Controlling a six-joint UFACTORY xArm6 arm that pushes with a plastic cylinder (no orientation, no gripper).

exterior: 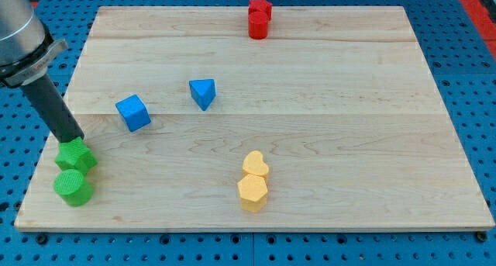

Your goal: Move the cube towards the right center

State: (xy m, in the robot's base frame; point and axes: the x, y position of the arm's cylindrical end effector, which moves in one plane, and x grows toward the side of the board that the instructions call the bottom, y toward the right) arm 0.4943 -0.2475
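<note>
The blue cube sits on the wooden board at the view's left, a little above mid-height. My tip is at the far left edge of the board, below and left of the cube, apart from it. The tip touches or is just above the upper green block.
A blue triangular block lies right of the cube. A green cylinder sits below the upper green block. A yellow heart and a yellow hexagon are at bottom centre. Two red blocks stand at the top.
</note>
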